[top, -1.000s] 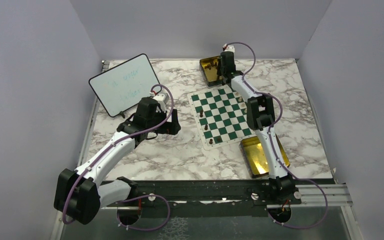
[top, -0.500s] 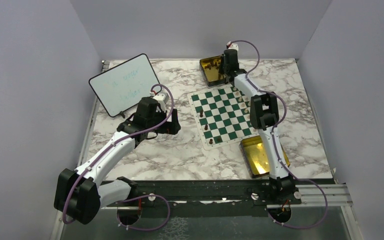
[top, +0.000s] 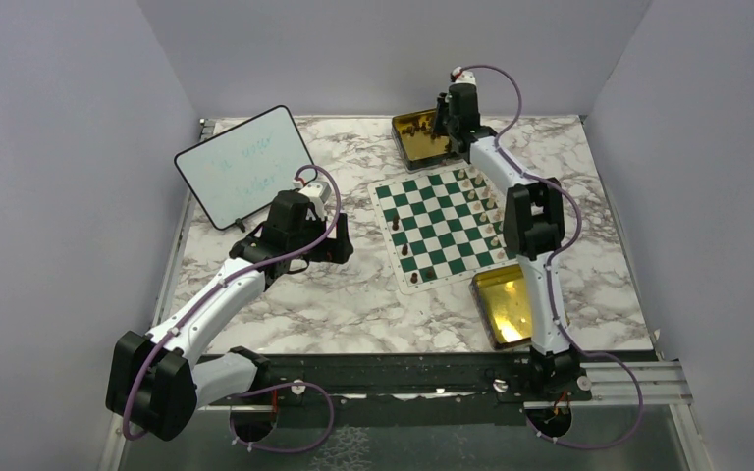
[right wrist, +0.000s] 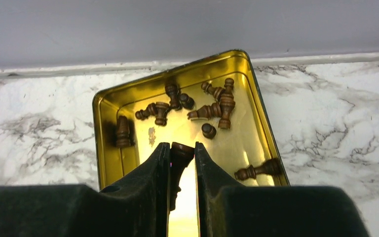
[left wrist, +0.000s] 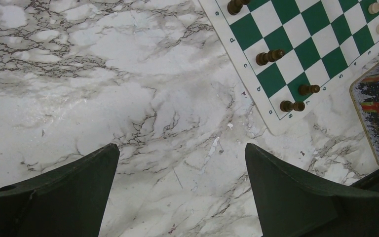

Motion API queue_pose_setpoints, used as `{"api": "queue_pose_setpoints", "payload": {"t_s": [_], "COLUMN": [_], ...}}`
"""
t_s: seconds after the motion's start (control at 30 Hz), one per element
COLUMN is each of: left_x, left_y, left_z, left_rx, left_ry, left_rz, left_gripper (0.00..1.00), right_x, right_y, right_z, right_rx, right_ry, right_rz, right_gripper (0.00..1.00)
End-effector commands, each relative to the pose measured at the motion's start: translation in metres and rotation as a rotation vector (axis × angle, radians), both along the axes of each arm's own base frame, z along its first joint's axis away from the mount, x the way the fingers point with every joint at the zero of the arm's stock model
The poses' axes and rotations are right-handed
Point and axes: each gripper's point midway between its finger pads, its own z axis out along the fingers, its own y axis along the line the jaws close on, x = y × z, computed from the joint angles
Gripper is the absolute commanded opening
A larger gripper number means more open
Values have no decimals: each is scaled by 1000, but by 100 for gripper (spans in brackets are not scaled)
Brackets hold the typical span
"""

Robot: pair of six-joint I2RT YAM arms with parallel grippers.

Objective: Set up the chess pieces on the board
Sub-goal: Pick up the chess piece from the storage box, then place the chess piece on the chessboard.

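Right gripper (right wrist: 182, 148) hung over the far gold tin (right wrist: 103, 123) at the back of the table (left wrist: 128, 74). Its fingers were clenched on one dark piece (right wrist: 179, 157), whose end poked out past the fingertips. Couldn't tell which piece it was. Loose dark pieces (right wrist: 212, 109) lay in the tin, most tipped over, and one of them (right wrist: 256, 170) was by the tin's right wall.

Left gripper (left wrist: 181, 148) hung over bare marble near the board's corner, released, fingers spread wide with nothing between them.

The board (top: 439, 223) lay flat mid-table, between the far tin and a second gold tin (top: 496, 304) on the near side. A few board pieces (left wrist: 270, 57), dark, stood along the board edge nearest the left arm, each on its own square. Cream pieces (left wrist: 375, 7) showed at the opposite edge, only partly in the left wrist view.

A whiteboard (top: 245, 167) sat at the far left, well apart from the board, faint writing on it, unreadable.
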Motion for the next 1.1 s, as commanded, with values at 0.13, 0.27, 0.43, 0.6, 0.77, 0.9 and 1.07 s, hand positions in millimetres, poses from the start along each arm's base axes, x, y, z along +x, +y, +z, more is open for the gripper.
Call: {"api": "queue_pose_setpoints", "payload": {"t_s": [0.13,0.27,0.43,0.6,0.77,0.9,1.07], "left_x": [9,19,39,63,82,95,104], "left_y": [-5,-19,-39,-64,-89,-110,-137], "left_z": [29,55,86,108,122,127,125], "left_rx": [-57,-157,-286,-433,-487,-481,-391], "left_ry": [-48,-70,-97,-80,-72,-116,-197], "left_rz": [38,50,72,90,63,50,28], "left_gripper": [99,97,91,82,78,76,74], "right_x": [-52,-88,-136,-172,-197,-211,-227], "right_y": [13,28,39,53,60,63,65], "right_z": [49,61,75,86,95,98,104], "right_rx": [172,316,516,702,831,933,1086], "right_ry": [47,109,146,202,225,248,279], "right_rz": [77,134,167,220,211,174,123], "right_gripper": [17,17,17,17,16,17,17]}}
